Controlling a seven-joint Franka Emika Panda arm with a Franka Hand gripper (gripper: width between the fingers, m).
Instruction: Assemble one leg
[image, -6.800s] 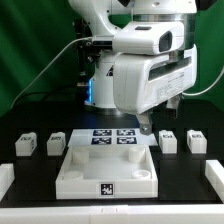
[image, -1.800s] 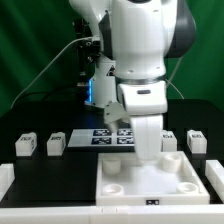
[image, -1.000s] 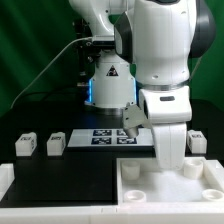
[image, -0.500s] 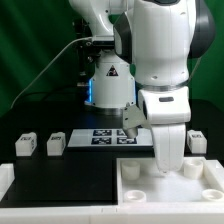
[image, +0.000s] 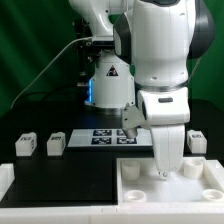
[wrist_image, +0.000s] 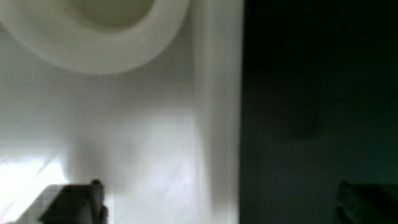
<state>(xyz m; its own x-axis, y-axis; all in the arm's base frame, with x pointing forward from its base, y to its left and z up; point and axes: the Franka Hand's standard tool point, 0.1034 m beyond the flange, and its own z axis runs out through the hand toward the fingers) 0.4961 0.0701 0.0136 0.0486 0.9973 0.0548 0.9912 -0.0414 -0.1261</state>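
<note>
3 legs seen: outer left leg (image: 25, 146) and inner left leg (image: 55, 145) sit side by side at ext view's left. Right leg (image: 197, 141) is at ext view's right, just behind the tabletop (image: 182, 196). All loose on black table (image: 60, 185).
Gripper (image: 165, 172): down at tabletop's rim. In wrist view I see fingers (wrist_image: 71, 203) spread wide, wall edge btwn them, pinching nothing.
Tabletop: low at ext view's right. Wrist cam shows its corner hole (wrist_image: 98, 25).
Marker board (image: 100, 137): flat, behind arm, btwn leg groups.

Evenly lit exterior, wrist view blurred, dim
</note>
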